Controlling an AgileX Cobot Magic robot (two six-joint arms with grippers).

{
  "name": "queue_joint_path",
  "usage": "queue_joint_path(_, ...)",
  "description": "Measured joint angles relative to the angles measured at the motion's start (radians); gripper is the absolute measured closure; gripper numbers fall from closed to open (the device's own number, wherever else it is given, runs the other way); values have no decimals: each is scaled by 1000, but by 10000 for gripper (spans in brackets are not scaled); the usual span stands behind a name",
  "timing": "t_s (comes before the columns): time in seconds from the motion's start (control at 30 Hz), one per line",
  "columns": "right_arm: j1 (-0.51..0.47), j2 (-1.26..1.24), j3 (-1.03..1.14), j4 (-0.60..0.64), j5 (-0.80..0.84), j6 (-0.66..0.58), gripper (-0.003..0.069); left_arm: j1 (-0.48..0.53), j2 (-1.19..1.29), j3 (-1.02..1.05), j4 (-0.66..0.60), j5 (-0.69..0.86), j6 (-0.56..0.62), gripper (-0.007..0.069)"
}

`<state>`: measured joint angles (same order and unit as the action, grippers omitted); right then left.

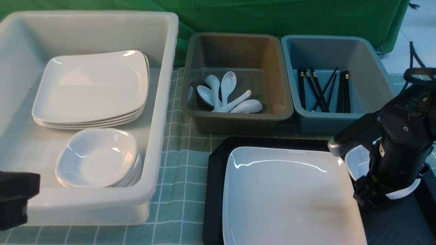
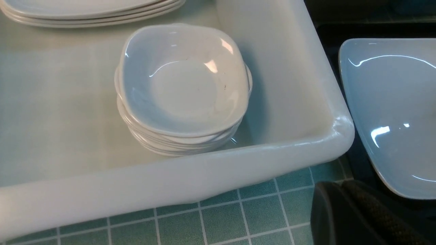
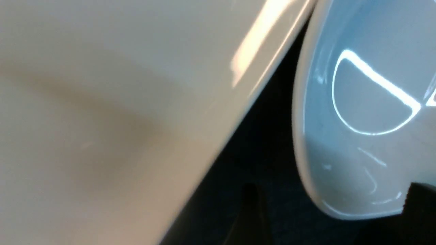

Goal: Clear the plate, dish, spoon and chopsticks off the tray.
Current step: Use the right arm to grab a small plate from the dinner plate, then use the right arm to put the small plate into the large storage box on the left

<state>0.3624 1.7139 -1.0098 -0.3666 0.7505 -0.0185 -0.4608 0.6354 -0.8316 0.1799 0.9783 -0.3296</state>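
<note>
One plate and one dish sit on one tray.

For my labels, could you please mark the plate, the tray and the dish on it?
plate (image 1: 289, 197), front view, its centre.
tray (image 1: 214, 190), front view, bare left rim.
dish (image 1: 357, 163), front view, visible left inside.

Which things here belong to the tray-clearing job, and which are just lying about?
Job: plate; small dish; tray.

Just there: white bin holding stacked plates and stacked dishes; brown bin with spoons; blue bin with chopsticks.
</note>
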Motion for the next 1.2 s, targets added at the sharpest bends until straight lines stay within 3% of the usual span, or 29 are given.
queue_joint_path(0.13, 0, 56, 0, -39, -34, 7, 106, 0, -1, 0, -11, 0, 6, 615)
queue_joint_path(0.23, 0, 85, 0, -50, -40, 10, 184, 0, -1, 0, -26, 0, 6, 615)
queue_joint_path(0.4, 4, 80, -4, -69, -38, 10, 487, 0, -1, 0, -28, -1, 7, 615)
queue_joint_path(0.67, 1, -104, -2, -12, 40, 34, 589, 0, -1, 0, -24, -20, 9, 615)
queue_joint_path(0.83, 0, -286, -5, 95, 21, 26, 595, 0, -1, 0, -15, -39, -3, 615)
queue_joint_path(1.0, 0, -389, -91, 242, 3, -54, 595, 0, -1, 0, 53, -50, -62, 615)
queue_joint_path(1.13, 30, -374, -230, 458, -37, -231, 595, 0, 0, 0, 168, -89, -159, 615)
queue_joint_path(1.2, 97, -322, -333, 539, -63, -309, 595, 0, 13, 0, 235, -151, -233, 615)
